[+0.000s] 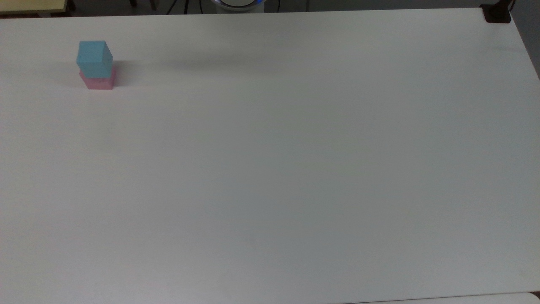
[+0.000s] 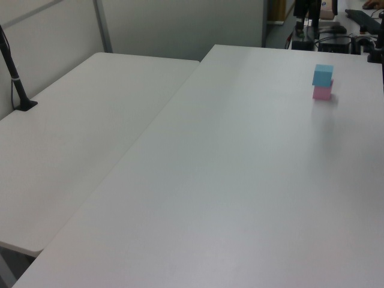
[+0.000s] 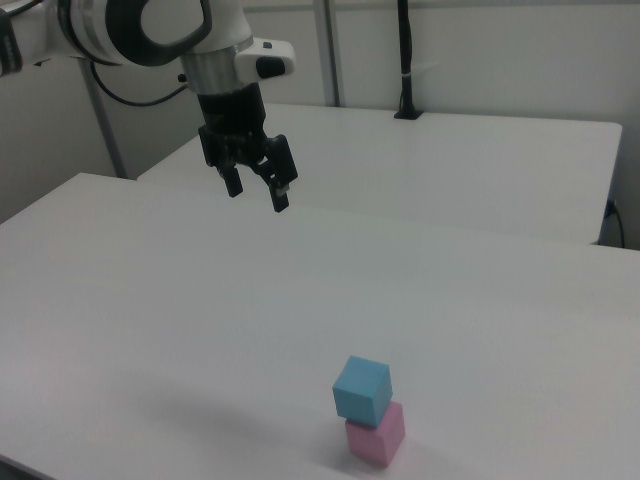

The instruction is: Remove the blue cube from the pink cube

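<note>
A broad white table (image 1: 295, 169) stretches across the top view, its surface bare but for a two-block stack near the top view's upper left corner. In the left view the same table (image 2: 228, 180) runs away from the camera, butted against a second white table (image 2: 78, 132) on the left view's left, where a black pole (image 2: 15, 78) stands clamped at the far edge. The right view shows that second table (image 3: 470, 170) behind the first, with the black pole (image 3: 405, 60) rising against a pale partition wall.

Above the near table in the right view, the white Franka arm (image 3: 130, 30) reaches in from the right view's upper left, its wrist pointing downward. The black gripper (image 3: 258, 190) hangs in the air, well apart from the stack, with its two fingers (image 3: 281, 193) spread wide and nothing between them.

The blue cube (image 3: 362, 388) sits on top of the pink cube (image 3: 375, 435), turned slightly so its corners overhang the faces below. In the top view the blue cube (image 1: 94, 58) covers most of the pink cube (image 1: 99, 82), and in the left view the blue cube (image 2: 323, 75) and pink cube (image 2: 322, 92) stand near the left view's right edge, toward the table's far end. A dark clamp (image 1: 497, 14) sits at the table's corner in the top view's upper right.
</note>
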